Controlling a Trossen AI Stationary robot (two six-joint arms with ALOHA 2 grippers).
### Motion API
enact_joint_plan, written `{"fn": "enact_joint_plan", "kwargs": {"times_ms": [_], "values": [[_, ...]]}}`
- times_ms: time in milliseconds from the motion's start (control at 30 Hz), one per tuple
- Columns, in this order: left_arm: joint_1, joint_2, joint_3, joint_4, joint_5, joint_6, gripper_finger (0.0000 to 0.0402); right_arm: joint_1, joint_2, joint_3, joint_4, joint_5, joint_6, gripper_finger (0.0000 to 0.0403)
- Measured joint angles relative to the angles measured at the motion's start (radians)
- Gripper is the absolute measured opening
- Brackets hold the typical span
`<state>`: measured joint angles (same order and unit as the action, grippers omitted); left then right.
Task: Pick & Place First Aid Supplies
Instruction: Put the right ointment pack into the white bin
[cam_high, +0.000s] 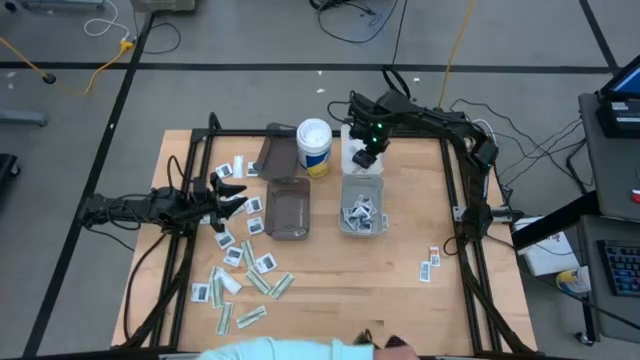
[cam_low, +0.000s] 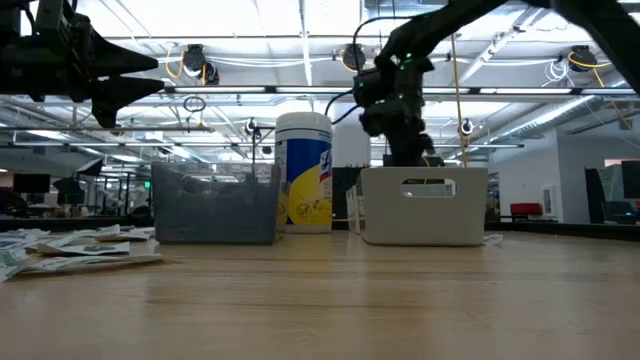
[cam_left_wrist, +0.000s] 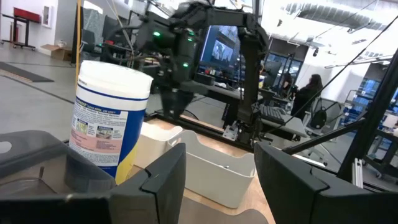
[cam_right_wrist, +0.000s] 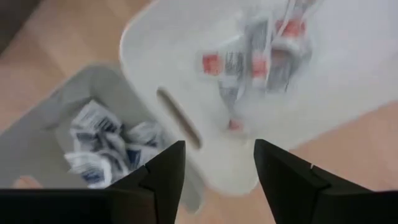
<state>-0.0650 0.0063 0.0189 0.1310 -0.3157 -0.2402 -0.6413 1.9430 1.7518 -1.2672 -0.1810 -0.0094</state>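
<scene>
Many small packets (cam_high: 240, 262), white squares and pale green strips, lie flat on the table's left half. More fill a pale bin (cam_high: 362, 208) (cam_right_wrist: 102, 149) at centre, and red-printed ones lie in a second white bin (cam_right_wrist: 261, 56) behind it. My left gripper (cam_high: 234, 196) (cam_left_wrist: 221, 163) is open and empty; it hovers above the packets beside the smoky bin (cam_high: 288, 208), well above the table in the low view (cam_low: 110, 72). My right gripper (cam_high: 368, 152) (cam_right_wrist: 217, 155) is open and empty, pointing down over the two pale bins (cam_low: 425, 205).
A white and blue wipes canister (cam_high: 314, 147) stands behind the smoky bin, with a dark lid (cam_high: 275, 155) beside it. Two packets (cam_high: 430, 263) lie near the right edge. A person's pale sleeve (cam_high: 280, 350) shows at the near edge. Bare wood lies at near centre.
</scene>
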Motion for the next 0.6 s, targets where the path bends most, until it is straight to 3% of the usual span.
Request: {"fn": "enact_joint_plan", "kwargs": {"times_ms": [133,333,600], "values": [[0.0,0.0,0.0,0.0,0.0,0.0,0.0196,0.054,-0.126,-0.155,0.045,0.017,0.098,0.0185],[0.0,0.0,0.0,0.0,0.0,0.0,0.0196,0.175,-0.342,-0.388,0.058,0.124,0.262,0.0185],[0.0,0.0,0.0,0.0,0.0,0.0,0.0196,0.348,-0.604,-0.665,0.055,0.095,0.582,0.0185]]}}
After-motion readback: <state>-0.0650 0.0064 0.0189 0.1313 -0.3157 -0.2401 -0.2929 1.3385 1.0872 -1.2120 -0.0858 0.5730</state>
